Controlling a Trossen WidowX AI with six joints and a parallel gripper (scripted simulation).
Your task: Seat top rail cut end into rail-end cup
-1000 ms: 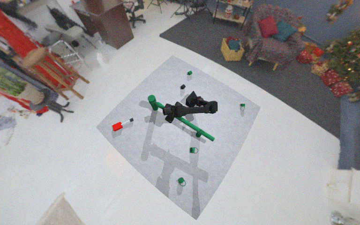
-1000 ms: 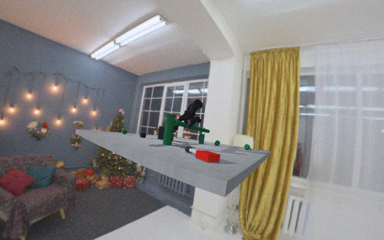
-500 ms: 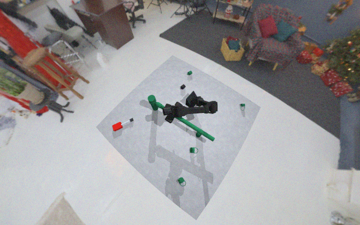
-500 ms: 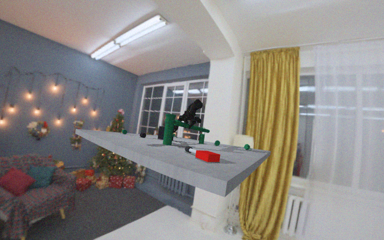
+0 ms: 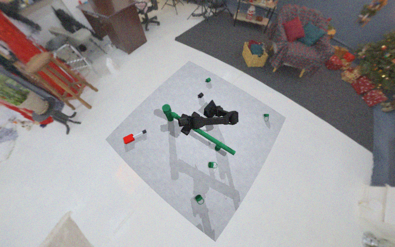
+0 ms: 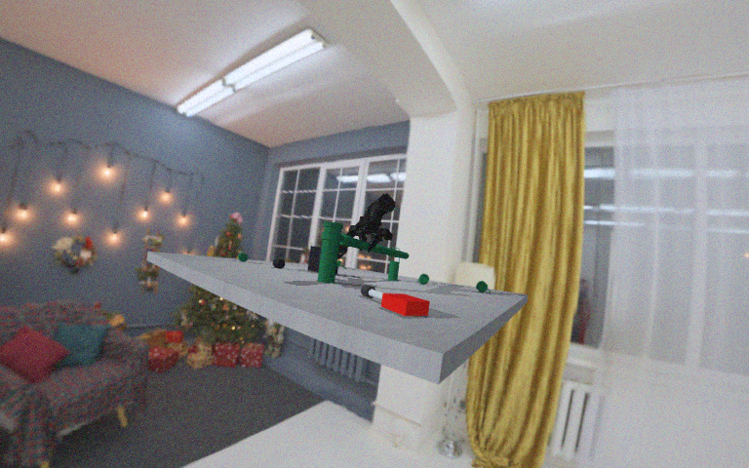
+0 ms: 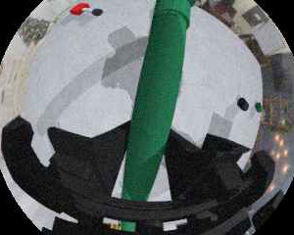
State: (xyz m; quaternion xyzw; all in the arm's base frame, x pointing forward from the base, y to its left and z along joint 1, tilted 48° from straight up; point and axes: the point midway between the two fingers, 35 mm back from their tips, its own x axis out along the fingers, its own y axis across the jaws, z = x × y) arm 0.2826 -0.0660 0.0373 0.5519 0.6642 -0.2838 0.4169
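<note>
The green big post (image 5: 169, 116) (image 6: 328, 263) stands upright, with its brace band up near the post cap. The rail-end cup (image 5: 174, 115) (image 6: 343, 239) (image 7: 173, 11) sticks out from the band. The green top rail (image 5: 207, 136) (image 6: 387, 250) (image 7: 159, 73) runs from the cup past the short post (image 5: 217, 147) (image 6: 393, 271). In the wrist view the rail's far end meets the cup's mouth and appears to be inside it; how deep is hidden. My gripper (image 5: 190, 123) (image 6: 371, 236) (image 7: 147, 126) is shut on the rail, between the cup and the short post.
A red-and-white tool (image 5: 128, 139) (image 6: 405, 304) (image 7: 80, 8) with a dark tip lies beyond the big post. Small green fittings (image 5: 212, 165) (image 5: 199, 199) (image 5: 266, 117) (image 5: 208, 80) and a black piece (image 5: 200, 94) (image 6: 278, 263) (image 7: 243, 104) lie on the grey table (image 5: 144, 162) (image 6: 309, 325).
</note>
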